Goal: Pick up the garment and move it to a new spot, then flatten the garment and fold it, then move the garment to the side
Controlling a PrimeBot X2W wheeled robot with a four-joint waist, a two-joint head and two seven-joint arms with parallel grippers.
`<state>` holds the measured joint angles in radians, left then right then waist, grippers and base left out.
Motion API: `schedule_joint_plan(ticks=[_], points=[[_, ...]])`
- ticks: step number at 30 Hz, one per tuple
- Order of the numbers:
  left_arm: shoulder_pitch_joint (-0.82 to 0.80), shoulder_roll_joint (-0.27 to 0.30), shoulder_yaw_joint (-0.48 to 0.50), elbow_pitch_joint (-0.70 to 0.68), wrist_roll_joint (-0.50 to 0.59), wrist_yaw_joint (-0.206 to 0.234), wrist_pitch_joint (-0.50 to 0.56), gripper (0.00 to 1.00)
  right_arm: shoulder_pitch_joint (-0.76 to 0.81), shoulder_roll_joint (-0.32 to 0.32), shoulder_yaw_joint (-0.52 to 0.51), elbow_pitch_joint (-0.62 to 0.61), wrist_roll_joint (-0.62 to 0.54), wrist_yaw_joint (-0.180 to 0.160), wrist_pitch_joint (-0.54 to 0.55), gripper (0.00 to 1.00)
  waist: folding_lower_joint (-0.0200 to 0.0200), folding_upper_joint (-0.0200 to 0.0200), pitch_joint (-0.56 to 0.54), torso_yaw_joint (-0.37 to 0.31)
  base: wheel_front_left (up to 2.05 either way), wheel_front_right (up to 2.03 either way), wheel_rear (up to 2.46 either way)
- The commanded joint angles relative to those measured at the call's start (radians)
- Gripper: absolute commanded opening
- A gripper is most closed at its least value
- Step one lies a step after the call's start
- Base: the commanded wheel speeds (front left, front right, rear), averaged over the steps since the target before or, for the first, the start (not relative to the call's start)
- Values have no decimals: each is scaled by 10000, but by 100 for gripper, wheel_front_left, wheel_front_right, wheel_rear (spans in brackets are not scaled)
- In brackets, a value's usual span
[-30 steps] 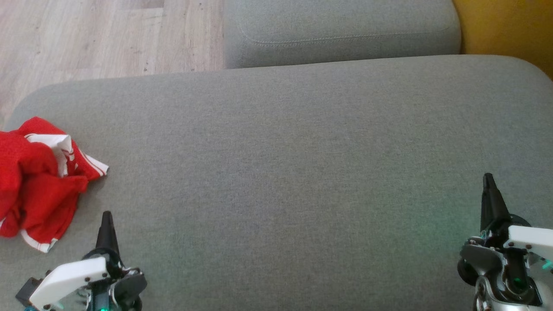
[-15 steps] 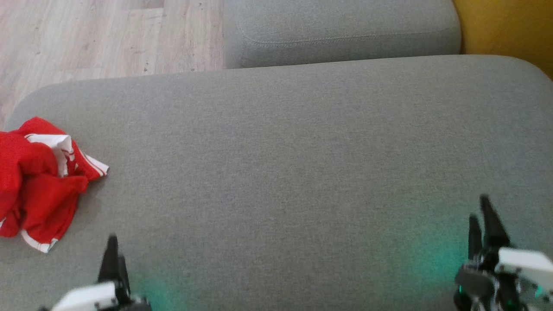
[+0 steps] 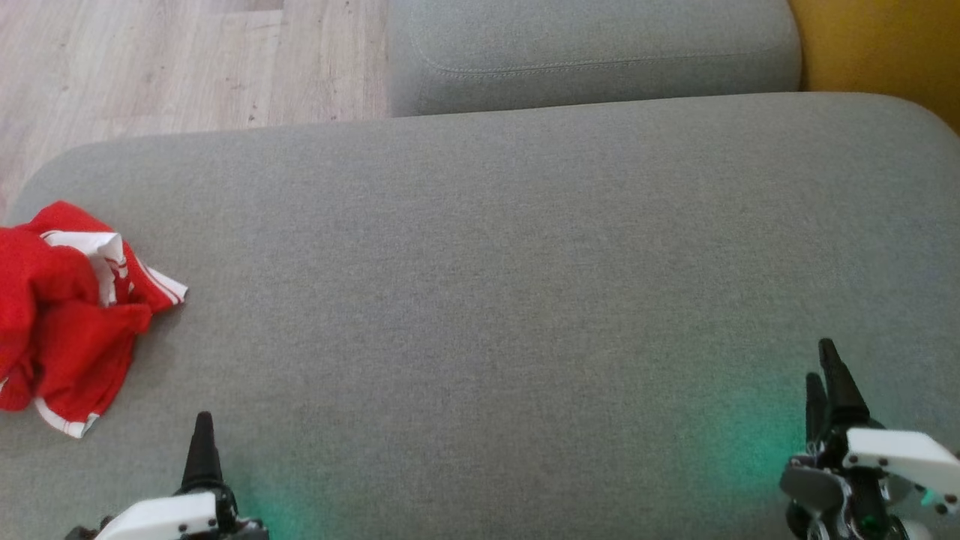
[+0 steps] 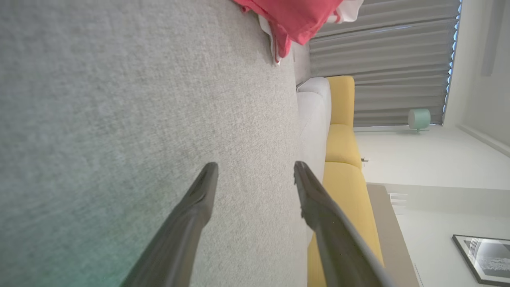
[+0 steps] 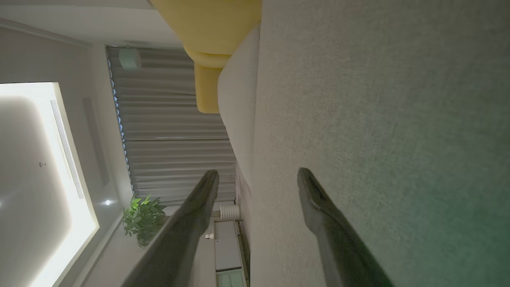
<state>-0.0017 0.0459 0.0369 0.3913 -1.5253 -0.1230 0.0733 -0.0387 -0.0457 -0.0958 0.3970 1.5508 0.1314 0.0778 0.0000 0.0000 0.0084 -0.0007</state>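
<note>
A crumpled red garment (image 3: pixel 64 315) with white trim lies at the far left edge of the grey cushion (image 3: pixel 495 285). It also shows as a red bundle (image 4: pixel 295 18) at the top of the left wrist view. My left gripper (image 3: pixel 202 442) sits at the lower left, below and right of the garment, apart from it. In its wrist view the gripper (image 4: pixel 255 171) stands open with nothing between the fingers. My right gripper (image 3: pixel 825 367) rests at the lower right, far from the garment; seen from its wrist, the gripper (image 5: pixel 259 177) is open and empty.
A second grey cushion (image 3: pixel 592 52) lies behind the main one. Wooden floor (image 3: pixel 150 60) shows at the upper left and a yellow seat (image 3: pixel 877 45) at the upper right. The garment lies near the cushion's left edge.
Both grippers have opened from shut and drawn back toward the bottom of the head view. The garment has not moved.
</note>
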Motion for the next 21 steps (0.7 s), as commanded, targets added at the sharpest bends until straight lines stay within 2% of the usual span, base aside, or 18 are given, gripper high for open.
schedule_joint_plan(ticks=[1, 21], points=[[-641, 195, -15, -200, 316, -10, -136, 100, -652, -242, 118, -268, -282, -1, -165, 100, 0, 0, 15, -3, 0, 0, 0], [-1254, 426, -431, 92, 2539, -22, -723, 100, -1456, -368, 414, 176, -2541, -2, -755, 100, 0, 0, 99, -8, 0, 0, 0]])
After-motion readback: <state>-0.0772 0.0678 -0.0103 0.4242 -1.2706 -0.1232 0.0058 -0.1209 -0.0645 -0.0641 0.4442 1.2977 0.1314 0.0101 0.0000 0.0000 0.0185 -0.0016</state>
